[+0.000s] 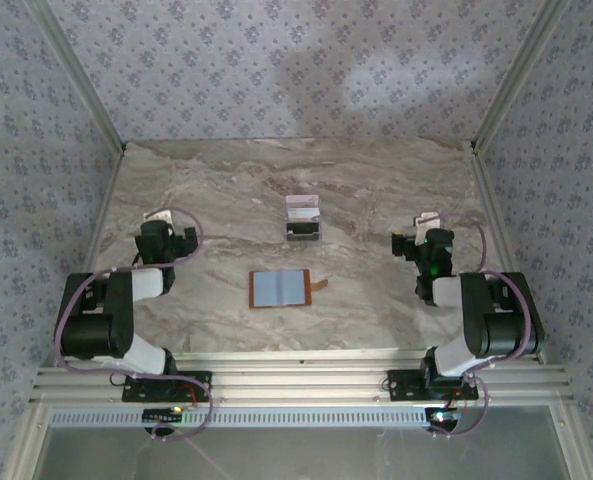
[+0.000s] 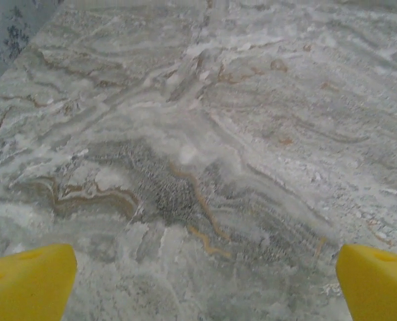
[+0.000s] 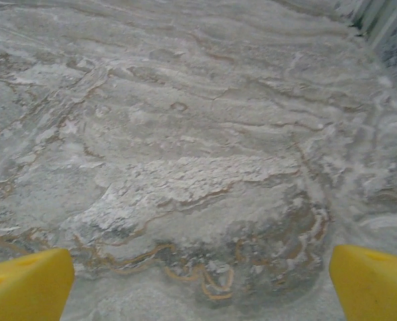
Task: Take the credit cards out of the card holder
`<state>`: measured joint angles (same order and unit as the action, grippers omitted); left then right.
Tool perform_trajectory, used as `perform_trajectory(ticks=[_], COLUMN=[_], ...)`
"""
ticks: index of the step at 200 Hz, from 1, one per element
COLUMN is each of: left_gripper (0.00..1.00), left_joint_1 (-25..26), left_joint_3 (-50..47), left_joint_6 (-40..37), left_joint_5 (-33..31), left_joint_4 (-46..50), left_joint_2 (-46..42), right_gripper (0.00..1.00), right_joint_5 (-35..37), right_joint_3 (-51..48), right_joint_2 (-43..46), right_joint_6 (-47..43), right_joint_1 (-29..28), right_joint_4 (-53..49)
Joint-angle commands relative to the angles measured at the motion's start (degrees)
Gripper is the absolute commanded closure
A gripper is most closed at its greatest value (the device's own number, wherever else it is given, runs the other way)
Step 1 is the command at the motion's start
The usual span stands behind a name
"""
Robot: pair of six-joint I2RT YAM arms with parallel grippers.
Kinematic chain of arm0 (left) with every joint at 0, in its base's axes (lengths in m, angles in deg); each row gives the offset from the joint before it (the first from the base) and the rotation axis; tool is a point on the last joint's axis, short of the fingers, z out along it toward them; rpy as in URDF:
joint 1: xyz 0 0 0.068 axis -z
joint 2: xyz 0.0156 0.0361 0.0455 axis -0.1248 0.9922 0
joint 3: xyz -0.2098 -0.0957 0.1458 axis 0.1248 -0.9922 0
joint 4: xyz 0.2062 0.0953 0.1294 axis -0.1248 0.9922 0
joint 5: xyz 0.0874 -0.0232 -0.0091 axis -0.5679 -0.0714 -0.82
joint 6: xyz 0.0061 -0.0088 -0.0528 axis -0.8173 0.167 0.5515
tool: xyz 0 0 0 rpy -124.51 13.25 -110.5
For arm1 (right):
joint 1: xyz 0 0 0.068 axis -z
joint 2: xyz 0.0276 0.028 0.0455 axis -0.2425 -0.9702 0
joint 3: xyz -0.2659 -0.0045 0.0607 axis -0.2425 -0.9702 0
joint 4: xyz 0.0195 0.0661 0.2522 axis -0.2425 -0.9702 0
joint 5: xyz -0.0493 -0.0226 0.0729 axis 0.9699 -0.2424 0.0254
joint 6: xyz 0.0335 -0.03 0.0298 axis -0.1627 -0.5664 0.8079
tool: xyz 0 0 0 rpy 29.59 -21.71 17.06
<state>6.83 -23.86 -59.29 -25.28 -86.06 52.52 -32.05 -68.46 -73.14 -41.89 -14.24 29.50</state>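
Note:
The card holder (image 1: 279, 288) lies open and flat at the table's middle, grey-blue lining up, its brown strap tab (image 1: 319, 286) pointing right. Behind it a whitish credit card (image 1: 302, 207) stands in a small clear stand (image 1: 303, 220), with a dark card-like shape (image 1: 302, 233) at its front; I cannot tell more at this size. My left gripper (image 1: 159, 222) hovers over bare marble left of the holder, my right gripper (image 1: 428, 228) right of it. Both are open: the yellow fingers (image 2: 27, 281) (image 3: 24, 284) sit wide apart with only marble between them.
The marble tabletop (image 1: 206, 200) is enclosed by patterned walls with metal corner posts (image 1: 81, 80) at the back. An aluminium rail (image 1: 296, 385) runs along the near edge by the arm bases.

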Motion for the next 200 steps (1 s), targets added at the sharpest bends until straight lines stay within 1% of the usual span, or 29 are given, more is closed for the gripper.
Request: perform_trajectory(ticks=[1, 7, 18, 26, 36, 45, 54, 61, 76, 84, 100, 113, 200], left_gripper=[0.00, 0.00, 0.01, 0.01, 0.00, 0.01, 0.01, 0.01, 0.01, 0.00, 0.01, 0.01, 0.00], left_joint_1=[-0.27, -0.24, -0.11, -0.10, -0.10, -0.10, -0.10, -0.08, -0.10, -0.05, -0.01, -0.01, 0.03], left_joint_3=[-3.74, -4.81, -3.42, -4.13, -3.44, -3.85, -3.49, -3.71, -3.69, -3.61, -3.58, -3.57, -3.65], left_joint_6=[-1.31, -1.54, -1.18, -1.41, -1.31, -1.44, -1.37, -1.42, -1.40, -1.41, -1.48, -1.51, -1.46], left_joint_5=[2.52, 2.49, 1.86, 1.76, 1.67, 1.66, 1.67, 1.63, 1.57, 1.53, 1.57, 1.58, 1.55], left_joint_4=[-14.22, -17.75, -12.23, -15.51, -12.78, -14.49, -13.03, -14.17, -13.93, -13.60, -13.58, -13.68, -13.77], left_joint_2=[1.73, 2.77, 1.35, 2.31, 1.76, 2.24, 1.80, 2.13, 1.98, 1.97, 2.01, 2.02, 2.00], right_gripper=[0.00, 0.00, 0.00, 0.00, 0.00, 0.00, 0.00, 0.00, 0.00, 0.00, 0.00, 0.00, 0.00], right_joint_5=[-3.58, -2.80, -1.48, -1.39, -1.09, -1.04, -1.02, -0.89, 1.05, 0.50, -3.43, -2.46, -3.54], right_joint_3=[1.15, 1.41, 1.79, 1.73, 1.77, 1.72, 1.72, 1.66, 1.03, 1.24, 1.86, 1.90, 2.14], right_joint_2=[-0.75, -0.72, -0.87, -0.93, -0.91, -0.94, -0.93, -0.89, -0.84, -0.84, -0.84, -0.89, -1.05], right_joint_6=[2.66, 2.94, 3.62, 3.56, 3.54, 3.54, 3.54, 3.54, 3.17, 3.28, 4.16, 3.85, 4.05], right_joint_1=[1.28, 1.26, 1.33, 1.35, 1.20, 1.17, 1.17, 1.13, 0.30, 0.51, 2.37, 1.84, 2.31], right_joint_4=[2.62, 1.94, 1.31, 1.57, 1.47, 1.53, 1.56, 1.61, 2.92, 2.53, 1.05, 1.13, 0.84])
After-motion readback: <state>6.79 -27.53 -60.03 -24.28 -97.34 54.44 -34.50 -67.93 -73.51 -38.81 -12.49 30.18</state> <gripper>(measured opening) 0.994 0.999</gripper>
